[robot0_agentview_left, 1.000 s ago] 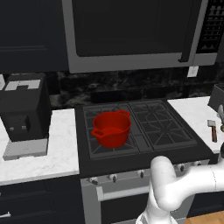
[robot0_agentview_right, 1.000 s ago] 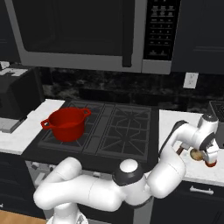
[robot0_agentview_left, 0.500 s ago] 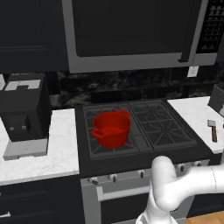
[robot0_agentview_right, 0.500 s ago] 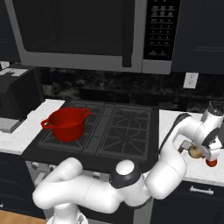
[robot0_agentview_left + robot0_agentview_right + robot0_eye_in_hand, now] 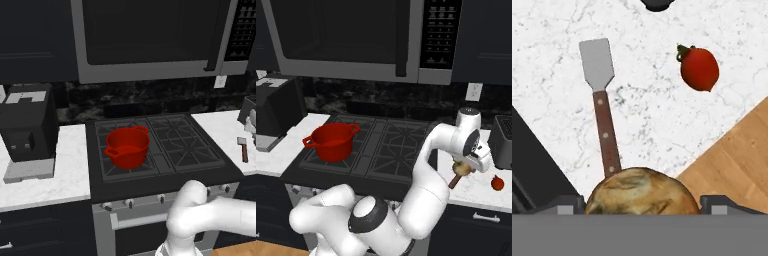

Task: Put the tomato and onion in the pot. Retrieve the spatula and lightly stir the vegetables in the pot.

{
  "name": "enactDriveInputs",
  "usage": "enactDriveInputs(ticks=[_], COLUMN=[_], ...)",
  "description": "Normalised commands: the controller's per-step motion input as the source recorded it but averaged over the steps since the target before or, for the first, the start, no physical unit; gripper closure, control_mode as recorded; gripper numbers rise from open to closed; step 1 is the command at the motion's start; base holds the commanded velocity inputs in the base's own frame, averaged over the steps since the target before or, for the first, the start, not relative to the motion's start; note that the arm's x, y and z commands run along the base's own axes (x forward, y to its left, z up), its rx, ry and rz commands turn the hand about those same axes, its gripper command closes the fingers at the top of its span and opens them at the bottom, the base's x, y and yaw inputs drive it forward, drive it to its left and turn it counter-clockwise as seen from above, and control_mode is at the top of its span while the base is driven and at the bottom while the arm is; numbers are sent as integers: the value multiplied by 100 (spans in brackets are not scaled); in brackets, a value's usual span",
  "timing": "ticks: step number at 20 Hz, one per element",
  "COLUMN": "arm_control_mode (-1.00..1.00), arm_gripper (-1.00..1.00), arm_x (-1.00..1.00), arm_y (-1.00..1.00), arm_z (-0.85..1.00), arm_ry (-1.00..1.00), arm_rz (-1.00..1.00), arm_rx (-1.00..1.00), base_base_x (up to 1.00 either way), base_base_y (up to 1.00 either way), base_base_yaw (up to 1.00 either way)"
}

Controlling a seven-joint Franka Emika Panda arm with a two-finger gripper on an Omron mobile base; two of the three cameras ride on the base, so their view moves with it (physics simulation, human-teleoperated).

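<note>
On the white marble counter (image 5: 662,115) right of the stove, the gripper (image 5: 643,202) pinches the onion (image 5: 643,192) above the spatula (image 5: 601,100); the tomato (image 5: 699,68) lies nearby, the red pot (image 5: 332,141) well apart.

Glossy red pot (image 5: 127,146), marble counter (image 5: 652,110)

A round bright red pot (image 5: 127,146) with two loop handles is seen upright on the stove. A flat grey-bladed, brown-handled spatula (image 5: 602,106) lies on the white tabletop (image 5: 647,110). A small red tomato (image 5: 698,68) rests nearby. A pale brownish round onion (image 5: 642,192) is seen between the pincer (image 5: 643,204) tips.
</note>
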Motion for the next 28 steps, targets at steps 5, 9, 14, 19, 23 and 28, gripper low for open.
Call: enactDriveInputs(ticks=[5,9,14,19,23,28], arm_control_mode=[-100,-100,-100,-100,-100,-100], arm_gripper=[100,100,100,100,100,100], arm_x=[-53,-33,-21,-12,-6,-1], arm_y=[100,100,100,100,100,92], arm_z=[51,39,49,49,68,74], arm_ry=[-11,-8,-4,0,0,0], arm_rz=[27,27,26,10,2,0], arm_rx=[-29,-20,-13,0,7,20], base_base_x=[0,0,0,0,0,0], base_base_y=[0,0,0,0,0,0], base_base_yaw=[0,0,0,0,0,0])
